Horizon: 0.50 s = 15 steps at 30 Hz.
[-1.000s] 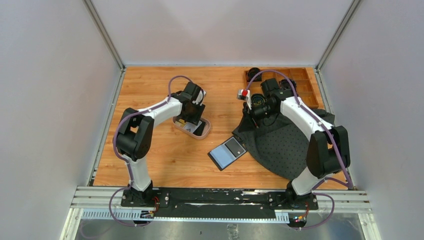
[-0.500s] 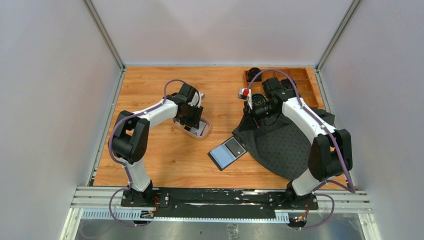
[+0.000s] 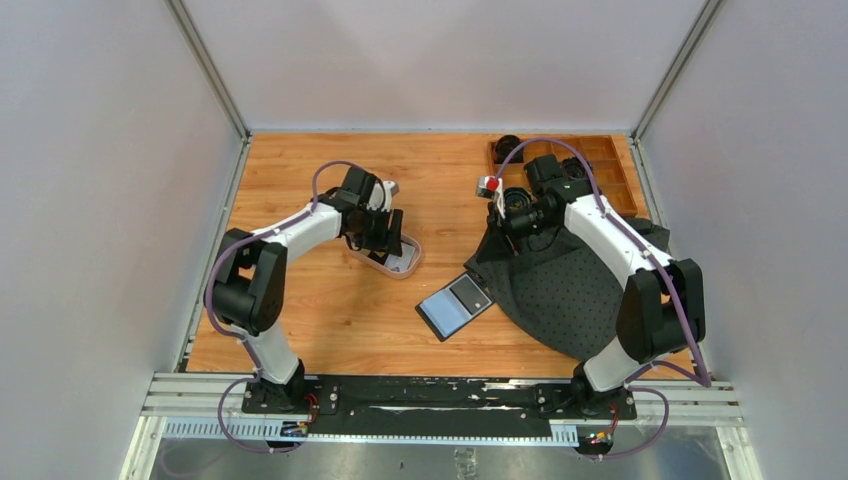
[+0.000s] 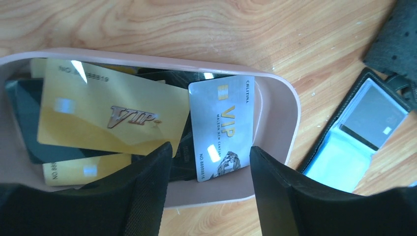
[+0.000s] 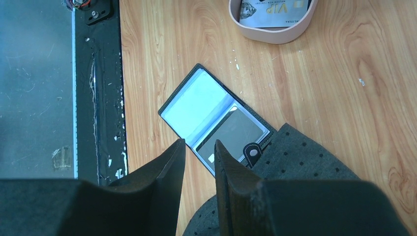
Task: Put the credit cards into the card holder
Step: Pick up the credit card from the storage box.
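Wooden table [image 3: 330, 320]; tray [image 4: 275, 123] rim encloses credit cards [image 4: 113, 115].

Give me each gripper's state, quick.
Left gripper: open, holding nothing.
Right gripper: barely open, holding nothing.

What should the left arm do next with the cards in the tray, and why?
Probably lower the left gripper and close on the silver card. Its jaws stand open on either side of that card's near end, the card lies uncovered in the tray, and the card holder lies open close by.
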{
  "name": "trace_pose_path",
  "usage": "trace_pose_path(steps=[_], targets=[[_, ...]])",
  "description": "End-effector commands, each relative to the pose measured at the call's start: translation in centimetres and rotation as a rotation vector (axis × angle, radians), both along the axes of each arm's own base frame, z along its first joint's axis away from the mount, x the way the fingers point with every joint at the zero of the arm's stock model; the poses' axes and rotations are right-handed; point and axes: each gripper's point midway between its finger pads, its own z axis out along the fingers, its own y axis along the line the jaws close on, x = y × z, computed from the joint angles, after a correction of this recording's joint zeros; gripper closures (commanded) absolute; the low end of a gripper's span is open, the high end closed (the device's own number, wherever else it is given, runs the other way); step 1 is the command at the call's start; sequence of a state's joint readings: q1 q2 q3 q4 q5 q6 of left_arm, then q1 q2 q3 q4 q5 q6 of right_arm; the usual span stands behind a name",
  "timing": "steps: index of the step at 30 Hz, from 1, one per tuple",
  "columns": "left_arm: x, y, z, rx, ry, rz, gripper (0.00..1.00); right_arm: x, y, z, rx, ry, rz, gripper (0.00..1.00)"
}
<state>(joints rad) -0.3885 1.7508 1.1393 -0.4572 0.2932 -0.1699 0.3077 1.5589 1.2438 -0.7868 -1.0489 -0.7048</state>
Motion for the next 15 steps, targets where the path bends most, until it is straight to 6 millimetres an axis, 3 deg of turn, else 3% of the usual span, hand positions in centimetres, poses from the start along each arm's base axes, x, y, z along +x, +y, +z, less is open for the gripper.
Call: trace_pose_path(steps=[1, 9, 15], targets=[[1.0, -0.2, 2.4, -0.131, -0.064, 0.017, 0.35, -1.3, 0.2, 0.0, 0.022, 0.049, 0.019, 0.68], [0.3, -1.1, 2.0, -0.241, -0.002, -0.027, 0.38, -1.4, 0.4, -0.2, 0.020, 0.055, 0.027, 0.68], [0.6, -0.7, 0.2, -0.201, 0.041, -0.012, 0.43, -1.4, 0.4, -0.3, 0.018, 0.055, 0.026, 0.68]])
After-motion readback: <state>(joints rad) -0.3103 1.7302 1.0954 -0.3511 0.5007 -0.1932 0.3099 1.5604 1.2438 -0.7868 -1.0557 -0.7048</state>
